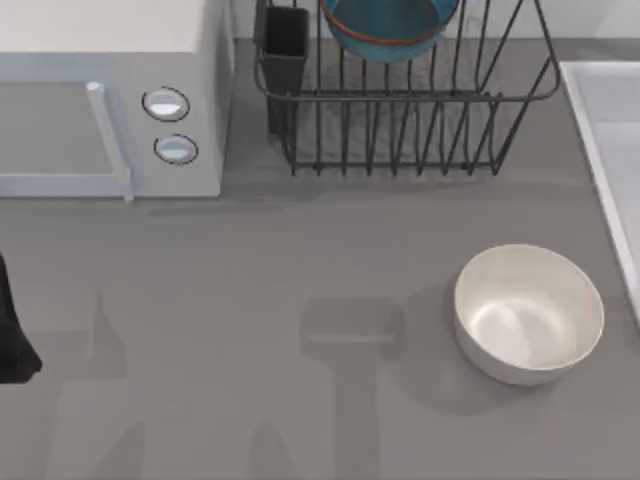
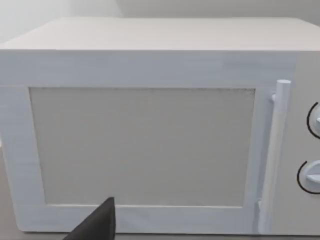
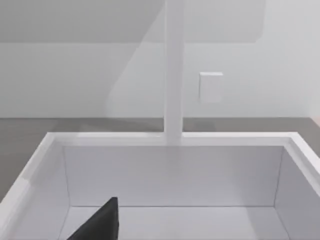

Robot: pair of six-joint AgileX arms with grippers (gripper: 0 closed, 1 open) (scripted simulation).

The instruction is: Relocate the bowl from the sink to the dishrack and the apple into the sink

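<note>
Fingers: cannot tell, either gripper | bowl [image 1: 388, 28]: teal-blue, orange-red band, in dishrack [image 1: 420, 110]

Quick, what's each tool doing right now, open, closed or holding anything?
Left tool: cannot be told, facing the microwave.
Right tool: cannot be told, over the sink.

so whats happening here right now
Nothing is being handled at this moment. The teal bowl already sits in the dishrack at the back of the table, so that step looks done. The apple isn't in the part of the sink that the right wrist camera looks into. The left arm is at the table's left edge, its camera facing the microwave. A white bowl stands on the table near the sink's rim.
</note>
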